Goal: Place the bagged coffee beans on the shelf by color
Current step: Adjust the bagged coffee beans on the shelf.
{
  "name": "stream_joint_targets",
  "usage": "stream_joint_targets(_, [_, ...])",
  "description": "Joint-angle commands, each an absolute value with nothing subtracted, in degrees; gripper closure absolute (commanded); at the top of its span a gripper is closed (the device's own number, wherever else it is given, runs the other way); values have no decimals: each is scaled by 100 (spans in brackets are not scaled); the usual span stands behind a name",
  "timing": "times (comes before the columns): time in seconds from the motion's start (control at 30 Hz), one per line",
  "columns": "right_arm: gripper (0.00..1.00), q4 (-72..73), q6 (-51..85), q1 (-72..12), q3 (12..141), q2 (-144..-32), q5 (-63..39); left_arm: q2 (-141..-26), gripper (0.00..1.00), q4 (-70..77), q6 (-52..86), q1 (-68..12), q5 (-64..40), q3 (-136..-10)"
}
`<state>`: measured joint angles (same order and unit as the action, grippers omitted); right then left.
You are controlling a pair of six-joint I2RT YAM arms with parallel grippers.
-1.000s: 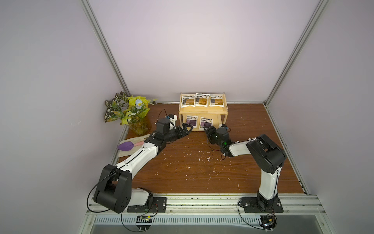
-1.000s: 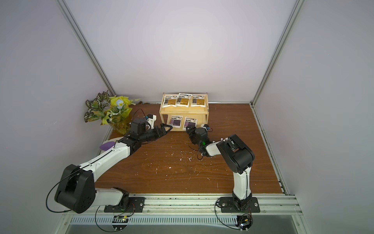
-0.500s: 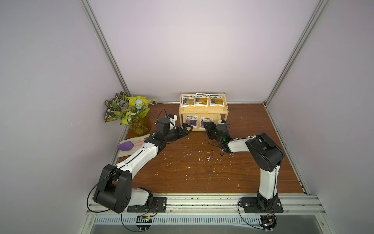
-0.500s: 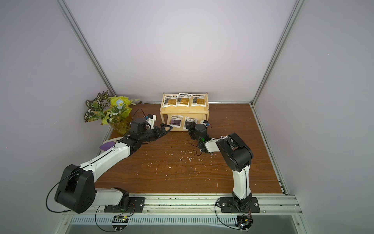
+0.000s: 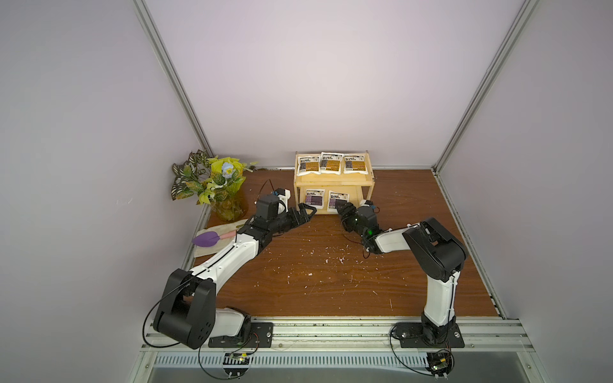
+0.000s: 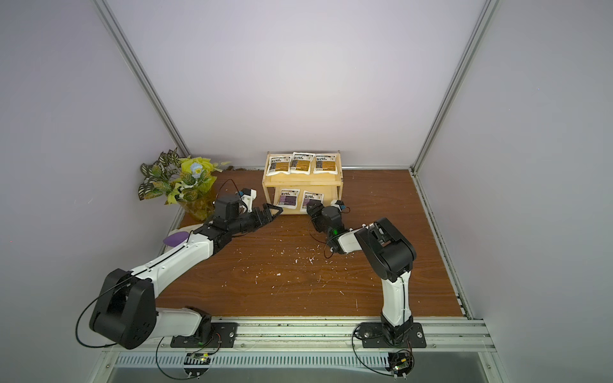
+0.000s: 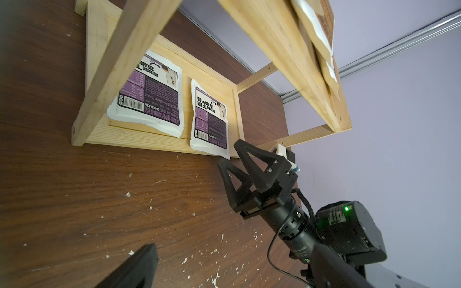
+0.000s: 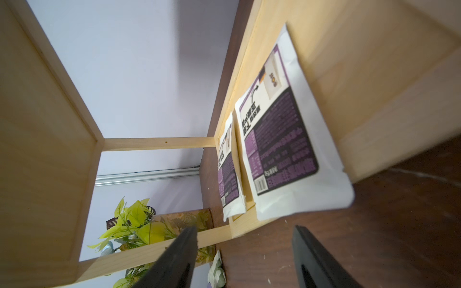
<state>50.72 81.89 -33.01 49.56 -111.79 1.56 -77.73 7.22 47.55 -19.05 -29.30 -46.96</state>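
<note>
The pale wood shelf (image 5: 333,184) stands at the back of the table. Three golden-brown bagged coffee beans (image 5: 331,163) lie side by side on its top tier. Two purple bags (image 5: 314,200) (image 5: 337,201) lie on the bottom tier, also seen in the left wrist view (image 7: 149,99) (image 7: 212,119). The right-hand purple bag (image 8: 279,139) overhangs the front rim. My right gripper (image 8: 244,229) is open and empty, its tips just in front of that overhanging edge. My left gripper (image 5: 310,209) is open by the shelf's front left corner, holding nothing; both fingers show in its wrist view.
A potted plant (image 5: 215,185) stands at the back left. In front of it a purple scoop (image 5: 207,238) lies on a cloth (image 5: 219,229). White flecks are scattered over the brown wooden table (image 5: 315,282). Walls enclose three sides.
My right gripper has moved a little forward and right, up to the shelf's bottom tier. The left arm and the bags have not moved.
</note>
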Motion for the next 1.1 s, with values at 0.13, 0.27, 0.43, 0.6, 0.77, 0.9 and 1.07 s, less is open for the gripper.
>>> stream_joint_targets(0.13, [33, 5429, 8250, -3392, 4899, -10944, 413, -7743, 1, 782, 4685, -1846, -2944, -4676])
stream_joint_targets(0.27, [34, 5360, 8279, -3390, 5084, -11085, 483, -7743, 0, 774, 4675, -1846, -2953, -4676])
stream_joint_targets(0.43, [34, 5242, 8302, -3393, 5368, -11305, 527, -7743, 0, 767, 4667, -1846, -2969, -4667])
stream_joint_targets(0.6, [34, 5142, 8308, -3383, 5567, -11449, 581, -7743, 0, 765, 4654, -1846, -2970, -4663])
stream_joint_targets(0.77, [34, 4935, 8297, -3361, 5729, -11561, 648, -7748, 0, 778, 4653, -1846, -2986, -4660])
stream_joint_targets(0.9, [34, 4652, 8318, -3368, 5920, -11664, 783, -7750, 0, 794, 4658, -1846, -2988, -4665])
stream_joint_targets(1.07, [34, 4570, 8347, -3367, 6059, -11775, 945, -7744, 1, 803, 4658, -1846, -2988, -4650])
